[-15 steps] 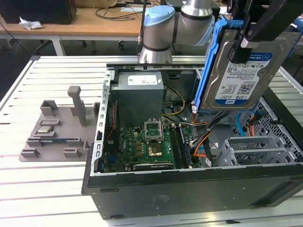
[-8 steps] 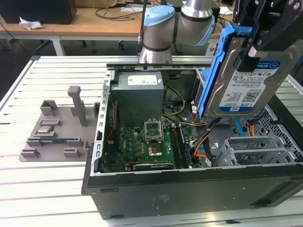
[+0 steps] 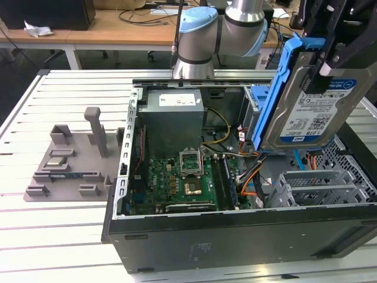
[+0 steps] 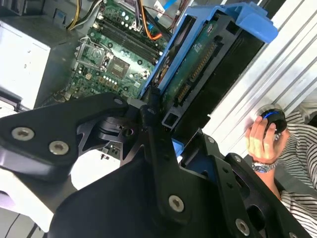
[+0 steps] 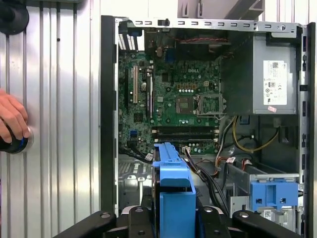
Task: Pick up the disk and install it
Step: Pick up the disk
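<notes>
Holding: we see black gripper (image 3: 323,71) clamped on silver-grey, blue-railed metal disk (image 3: 309,112).
Axis: steeply tilted, hanging over open black computer case (image 3: 235,242).

disk (image 5: 174,196) seemingly clamped in end effector (image 5: 174,217), open computer case (image 5: 108,99) beyond

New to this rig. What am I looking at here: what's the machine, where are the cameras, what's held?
It is one robot arm with a pincer at its end. The exterior view comes from a camera off the arm; both wrist views come from cameras riding near the pincer. On the slatted metal table lies an open computer case, motherboard exposed, and, toward the exterior view's left, a grey fixture. The pincer is shut on the disk, a hard drive with blue rails, held tilted above the case. A person's hand is on the table beside the case.
</notes>
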`<state>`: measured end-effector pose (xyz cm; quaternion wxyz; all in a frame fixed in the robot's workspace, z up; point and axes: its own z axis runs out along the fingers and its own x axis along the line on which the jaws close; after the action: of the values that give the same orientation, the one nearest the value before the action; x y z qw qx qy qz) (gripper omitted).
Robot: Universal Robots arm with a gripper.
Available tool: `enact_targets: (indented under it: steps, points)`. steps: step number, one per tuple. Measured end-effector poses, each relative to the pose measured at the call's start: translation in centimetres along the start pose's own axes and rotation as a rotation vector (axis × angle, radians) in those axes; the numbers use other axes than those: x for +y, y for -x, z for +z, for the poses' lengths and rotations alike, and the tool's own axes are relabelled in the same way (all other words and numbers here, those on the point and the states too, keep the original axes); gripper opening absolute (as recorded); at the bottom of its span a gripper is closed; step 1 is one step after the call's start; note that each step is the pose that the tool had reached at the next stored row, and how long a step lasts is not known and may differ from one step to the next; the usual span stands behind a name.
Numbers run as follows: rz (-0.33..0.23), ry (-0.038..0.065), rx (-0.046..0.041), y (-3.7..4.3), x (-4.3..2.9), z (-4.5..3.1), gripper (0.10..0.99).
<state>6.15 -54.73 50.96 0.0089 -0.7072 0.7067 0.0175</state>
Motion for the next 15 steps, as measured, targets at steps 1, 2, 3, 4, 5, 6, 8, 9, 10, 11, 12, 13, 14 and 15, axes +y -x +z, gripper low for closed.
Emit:
enact_targets:
  steps: [1,2,3,4,5,6,8,9,10,11,12,13,14,15]
  points:
    - [0.000,0.000,0.0002,0.00,-0.27,0.08,0.365]
    - [0.000,0.001,0.0003,-0.01,-0.43,0.17,0.365]
    - [0.000,0.001,0.0004,-0.01,-0.60,0.30,0.365]
    - [0.000,0.001,0.0006,-0.02,-0.84,0.53,0.365]
    - [0.000,0.002,0.0009,-0.03,-1.05,0.71,0.365]
    - [0.000,0.002,0.0011,-0.04,-1.31,0.91,0.365]
    - [0.000,0.002,0.0011,-0.06,-1.52,1.08,0.365]
    - [0.000,0.002,0.0012,-0.10,-1.59,1.12,0.365]
    - [0.000,0.002,0.0011,-0.19,-1.62,1.16,0.365]
    - [0.000,0.002,0.0011,-0.33,-1.64,1.17,0.365]
    - [0.000,0.002,0.0012,-0.39,-1.65,1.18,0.365]
    - [0.000,0.002,0.0012,-0.47,-1.65,1.17,0.365]
    - [0.000,0.002,0.0011,-0.55,-1.66,1.19,0.365]
    - [0.000,0.002,0.0010,-0.61,-1.68,1.20,0.365]
